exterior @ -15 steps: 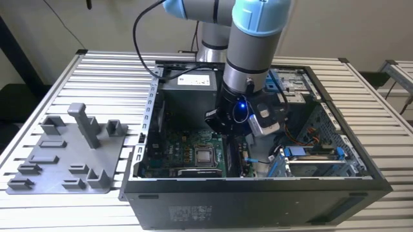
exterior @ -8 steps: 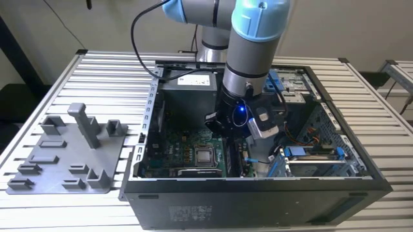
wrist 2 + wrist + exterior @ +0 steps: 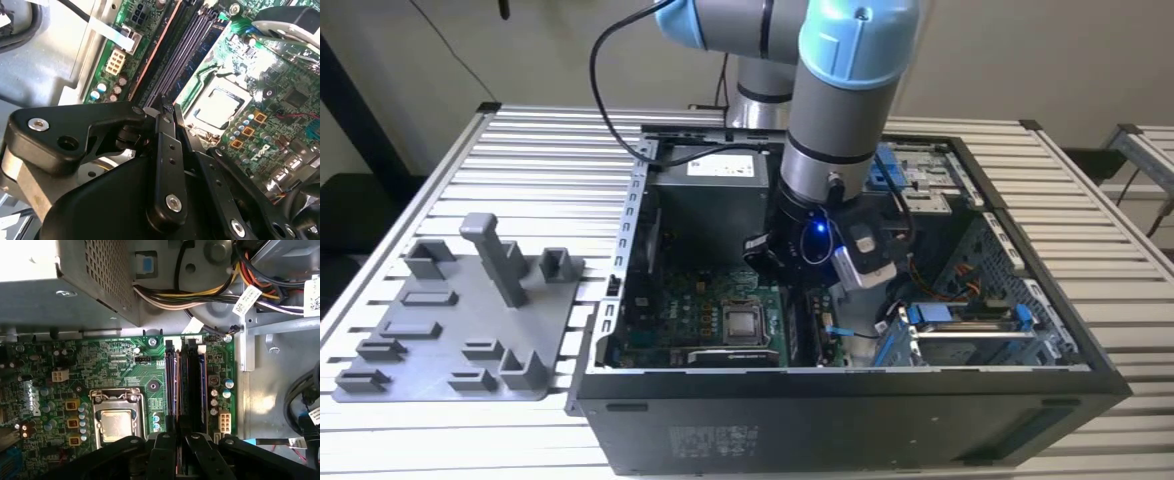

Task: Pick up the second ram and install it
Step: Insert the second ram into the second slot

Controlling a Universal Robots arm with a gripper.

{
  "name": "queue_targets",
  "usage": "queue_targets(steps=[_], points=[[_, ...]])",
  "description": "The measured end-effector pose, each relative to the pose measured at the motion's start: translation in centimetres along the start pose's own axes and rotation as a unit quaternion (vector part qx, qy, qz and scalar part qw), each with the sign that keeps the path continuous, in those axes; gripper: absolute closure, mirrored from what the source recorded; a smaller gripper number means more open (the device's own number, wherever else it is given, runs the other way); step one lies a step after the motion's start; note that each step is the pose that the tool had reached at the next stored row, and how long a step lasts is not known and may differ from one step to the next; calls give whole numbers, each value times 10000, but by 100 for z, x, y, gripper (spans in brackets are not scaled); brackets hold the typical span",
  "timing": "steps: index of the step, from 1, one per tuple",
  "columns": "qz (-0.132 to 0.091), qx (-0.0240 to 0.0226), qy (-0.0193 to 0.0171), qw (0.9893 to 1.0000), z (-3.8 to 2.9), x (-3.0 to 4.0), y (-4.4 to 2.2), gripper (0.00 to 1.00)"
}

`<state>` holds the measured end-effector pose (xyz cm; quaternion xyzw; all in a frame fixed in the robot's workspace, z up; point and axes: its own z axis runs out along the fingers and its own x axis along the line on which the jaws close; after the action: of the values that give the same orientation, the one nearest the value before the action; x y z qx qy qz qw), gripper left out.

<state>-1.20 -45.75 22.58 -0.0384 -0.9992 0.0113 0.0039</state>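
My gripper [image 3: 811, 298] reaches down into the open computer case [image 3: 640, 300], just over the memory slots beside the processor socket [image 3: 744, 322]. In both wrist views its two black fingers stand close together, with a narrow gap between the tips [image 3: 182, 437] [image 3: 170, 107]. The second ram [image 3: 191, 385], a thin blackish stick seen edge-on, runs out from between the fingers along the slots with white end latches [image 3: 193, 342]. The gripper looks shut on it. How deep the stick sits in its slot is hidden.
The green motherboard [image 3: 125, 365] covers part of the case floor. The grey power supply [image 3: 60, 280] and a bundle of coloured cables [image 3: 200, 297] lie close behind the slots. Blue drive latches [image 3: 947, 315] sit on the exterior view's right. A grey fixture plate [image 3: 454, 320] with blocks lies outside the case.
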Motion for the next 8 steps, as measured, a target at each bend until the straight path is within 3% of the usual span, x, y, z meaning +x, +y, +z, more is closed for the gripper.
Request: queue_targets(steps=[8], points=[[-60,19,-4,10000,0,-2,-4,86]])
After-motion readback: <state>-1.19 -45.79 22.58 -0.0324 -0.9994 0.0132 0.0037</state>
